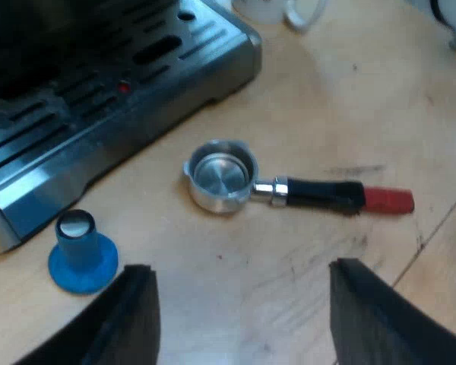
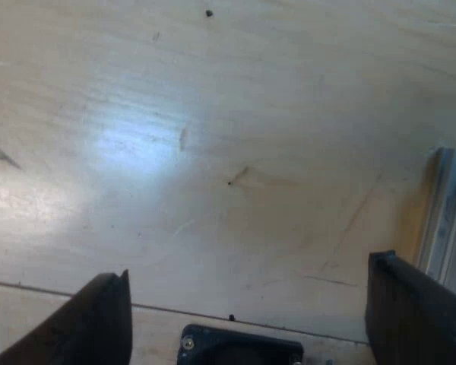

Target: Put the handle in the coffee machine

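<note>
Coffee bench, likely a lab rig: scuffed pale wooden tabletop (image 2: 213, 114), espresso machine (image 1: 99, 91) (slotted steel drip tray), blue tamper (image 1: 81, 255), white mug (image 1: 267, 7), aluminium rail (image 2: 444, 220).

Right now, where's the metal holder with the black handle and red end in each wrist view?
Left wrist view: the metal holder with black, red-ended handle lies loose on the pale wooden table, between the steel espresso machine and my open left gripper.
Right wrist view: open right gripper over that table.
Shared landmark: the wooden table.
</note>
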